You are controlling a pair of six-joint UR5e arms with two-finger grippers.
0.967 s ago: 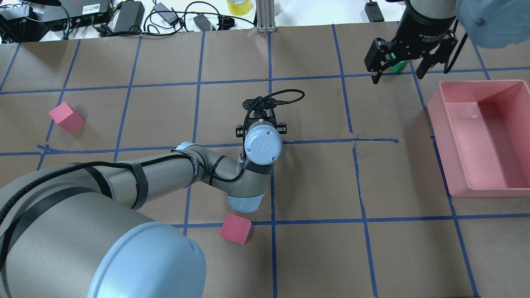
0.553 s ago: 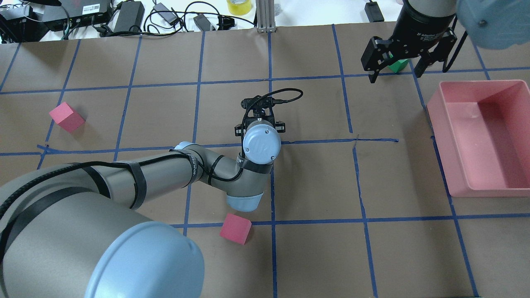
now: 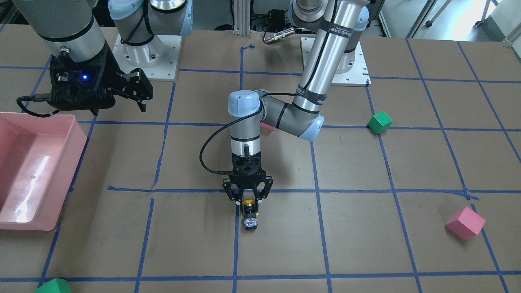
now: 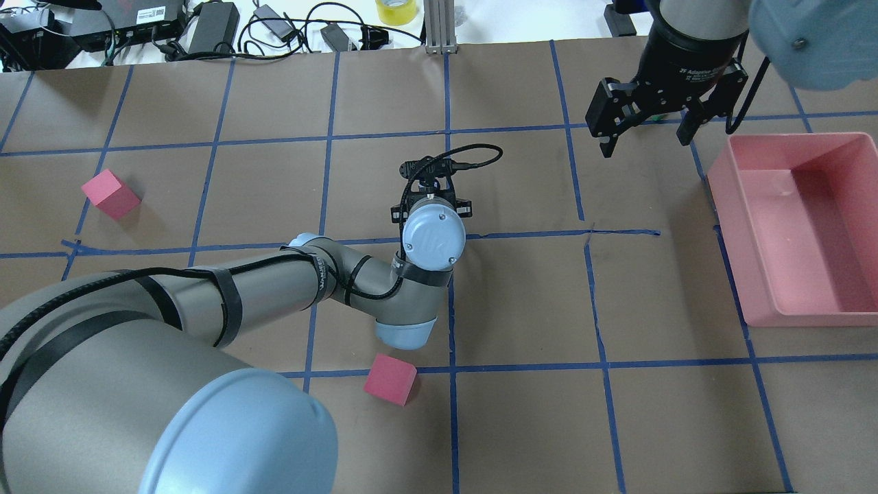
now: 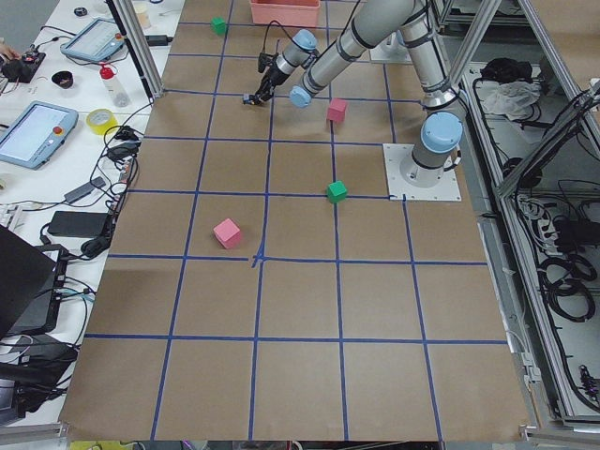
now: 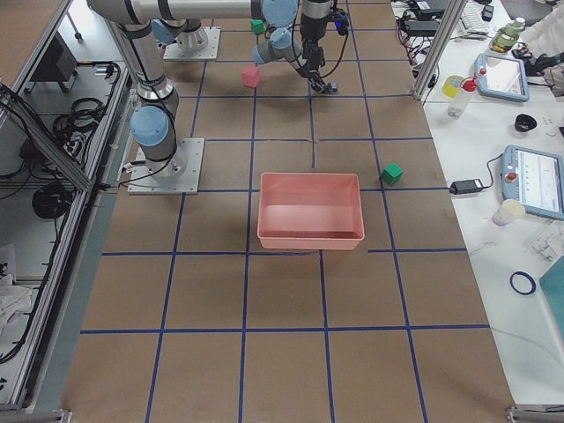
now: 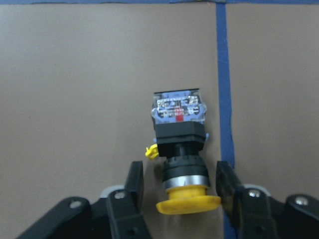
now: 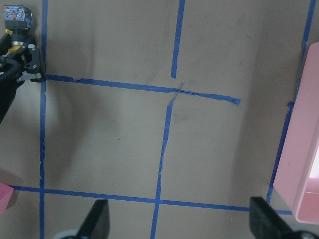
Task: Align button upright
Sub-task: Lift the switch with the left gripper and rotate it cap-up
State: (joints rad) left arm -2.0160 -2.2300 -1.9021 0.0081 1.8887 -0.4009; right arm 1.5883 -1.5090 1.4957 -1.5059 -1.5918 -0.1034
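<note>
- Well left of the pink bin (image 4: 789,140), the button (image 7: 179,149) lies on its side, not yet upright.
- The left gripper (image 7: 179,172) straddles its yellow cap, jaws apart, apparently unclamped.
- Nearer the bin, the right gripper (image 4: 645,143) hangs wide, empty.

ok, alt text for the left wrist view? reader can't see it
The button lies on its side on the brown paper table, yellow cap nearest the camera, between the fingers of the open left gripper, with a gap on each side. A blue tape line runs along its right.
</note>
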